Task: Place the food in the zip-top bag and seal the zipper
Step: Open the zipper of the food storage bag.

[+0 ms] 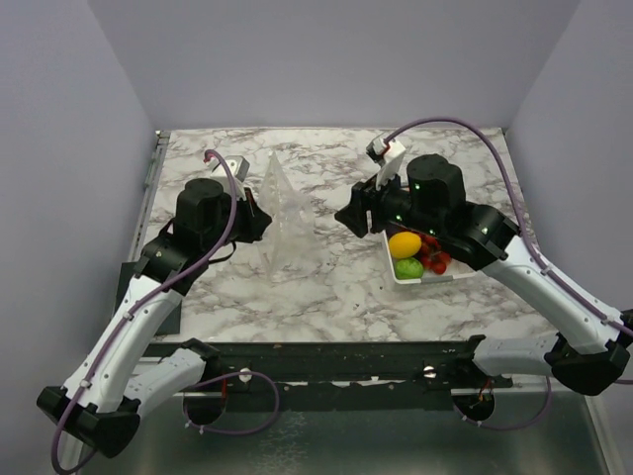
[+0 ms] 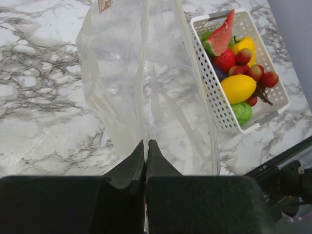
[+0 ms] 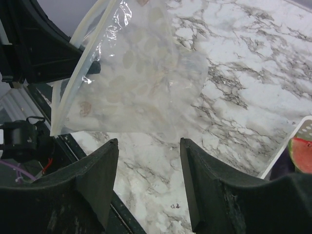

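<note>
Food [image 2: 238,87] lies in the white basket [image 2: 212,92] on the marble tabletop [image 1: 326,297], right side, outside the zip-top bag [image 1: 284,213]. Left hand [image 2: 146,145] is clamped on the bag's edge, holding it upright at centre. Right hand [image 3: 148,146] stands open and empty, near the bag.

White-shelled arms [image 1: 134,327], black joints [image 1: 94,421], looping purple cables [image 1: 445,123], matte black left hand [image 2: 146,145] and right hand [image 3: 148,145]
</note>
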{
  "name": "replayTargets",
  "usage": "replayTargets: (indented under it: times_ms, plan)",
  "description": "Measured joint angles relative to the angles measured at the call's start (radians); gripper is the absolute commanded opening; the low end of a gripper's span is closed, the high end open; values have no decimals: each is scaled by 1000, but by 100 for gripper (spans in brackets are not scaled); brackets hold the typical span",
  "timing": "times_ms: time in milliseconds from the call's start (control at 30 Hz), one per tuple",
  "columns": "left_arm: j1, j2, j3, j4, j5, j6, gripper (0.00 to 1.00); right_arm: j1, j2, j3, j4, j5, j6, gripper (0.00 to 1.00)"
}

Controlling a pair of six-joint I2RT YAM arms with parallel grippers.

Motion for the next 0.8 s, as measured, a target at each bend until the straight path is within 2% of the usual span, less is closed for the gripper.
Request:
replayTargets:
  times_ms: [300, 633, 800]
  plan:
    - [-35, 65, 22, -39, -164, -2, 0, 121, 116, 97, 18, 194, 90, 59]
    - [-232, 112, 69, -72, -417, -44, 0, 210, 272, 178, 43, 367, 164, 60]
    - [-278, 129, 71, -80, -507, -72, 0, 218, 309, 192, 49, 403, 189, 60]
